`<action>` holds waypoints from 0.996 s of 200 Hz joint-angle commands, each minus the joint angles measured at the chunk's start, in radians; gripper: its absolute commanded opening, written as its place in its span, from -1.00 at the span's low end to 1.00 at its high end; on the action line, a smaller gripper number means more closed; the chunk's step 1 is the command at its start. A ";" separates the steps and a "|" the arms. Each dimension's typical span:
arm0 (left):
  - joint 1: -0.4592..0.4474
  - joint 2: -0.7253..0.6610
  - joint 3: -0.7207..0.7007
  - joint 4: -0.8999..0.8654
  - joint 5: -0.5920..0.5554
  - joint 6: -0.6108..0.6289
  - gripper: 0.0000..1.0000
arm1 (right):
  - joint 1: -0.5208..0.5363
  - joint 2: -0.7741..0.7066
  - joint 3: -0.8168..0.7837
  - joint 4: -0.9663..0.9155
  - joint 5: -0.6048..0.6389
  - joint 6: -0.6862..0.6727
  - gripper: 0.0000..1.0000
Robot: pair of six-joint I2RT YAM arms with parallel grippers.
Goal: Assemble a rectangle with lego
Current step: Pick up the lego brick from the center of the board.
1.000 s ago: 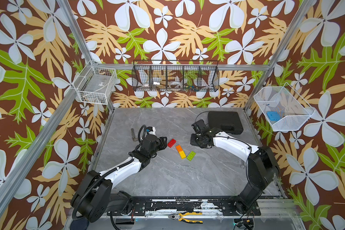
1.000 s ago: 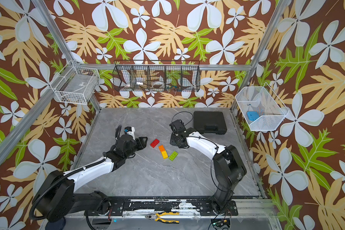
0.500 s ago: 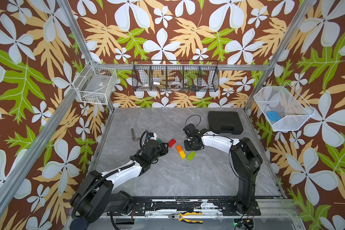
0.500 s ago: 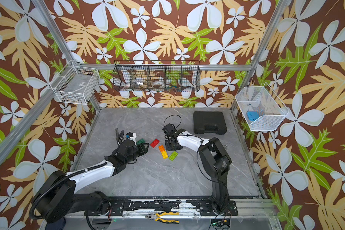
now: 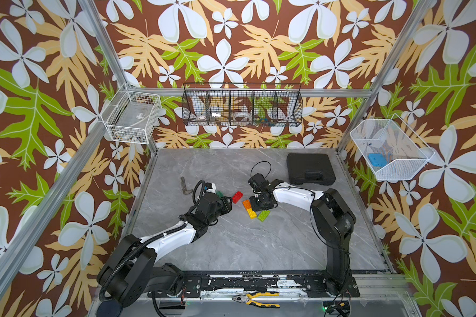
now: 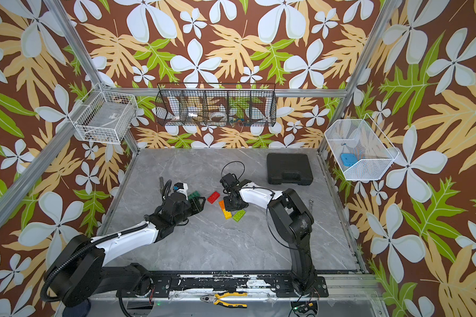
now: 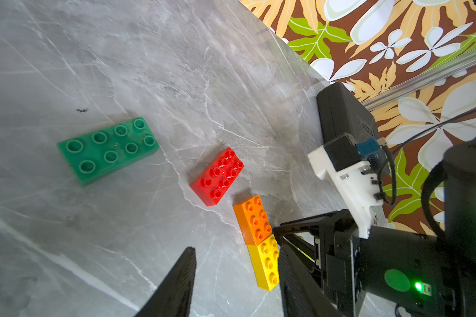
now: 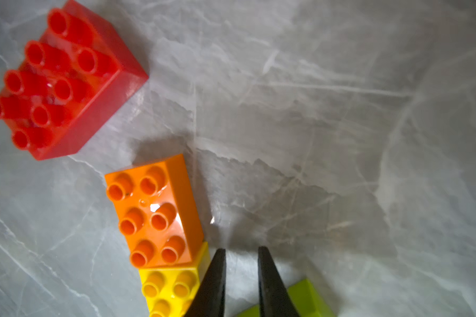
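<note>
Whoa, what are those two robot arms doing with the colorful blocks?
They are trying to build a rectangle from Lego bricks on the grey table. Nothing is stacked yet. The orange brick and yellow brick lie end to end, touching. The red brick, dark green brick and lime green brick lie loose nearby. The right tool is slightly open and empty, its tip beside the yellow brick. The left tool is open and holds nothing.

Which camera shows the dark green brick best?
The left wrist view: the dark green brick lies whole, all eight studs visible. In both top views it is tiny, partly hidden by the left arm. The right wrist view misses it.
</note>
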State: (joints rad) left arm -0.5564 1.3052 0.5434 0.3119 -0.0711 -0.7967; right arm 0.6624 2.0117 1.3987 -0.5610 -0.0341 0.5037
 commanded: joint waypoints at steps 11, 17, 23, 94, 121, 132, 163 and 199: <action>0.000 0.002 0.000 0.021 -0.010 0.009 0.02 | 0.002 0.010 0.015 -0.005 -0.018 -0.006 -0.58; 0.000 0.002 0.000 0.021 -0.010 0.008 0.02 | 0.002 0.010 0.016 -0.004 -0.020 -0.005 -0.58; 0.000 0.001 -0.002 0.021 -0.010 0.009 0.02 | 0.002 0.012 0.016 -0.004 -0.024 -0.004 -0.58; 0.000 0.003 -0.005 0.023 -0.011 0.010 0.02 | 0.002 0.019 0.023 -0.004 -0.027 -0.005 -0.58; 0.000 0.003 -0.003 0.023 -0.012 0.011 0.02 | 0.001 0.019 0.031 -0.020 -0.015 -0.013 -0.58; 0.000 0.002 -0.002 0.020 -0.014 0.012 0.02 | -0.005 0.003 0.027 -0.026 0.004 -0.019 -0.57; 0.000 -0.007 0.013 0.000 -0.027 0.042 0.03 | -0.050 -0.128 -0.008 -0.029 0.046 -0.027 -0.50; -0.061 -0.031 0.106 -0.093 -0.084 0.195 0.12 | -0.089 -0.248 -0.143 -0.140 0.127 -0.092 -0.40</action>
State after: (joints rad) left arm -0.5667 1.2850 0.5804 0.2779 -0.0978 -0.7376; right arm 0.6029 1.8221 1.3521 -0.5922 0.0235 0.4503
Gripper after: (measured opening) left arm 0.539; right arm 0.306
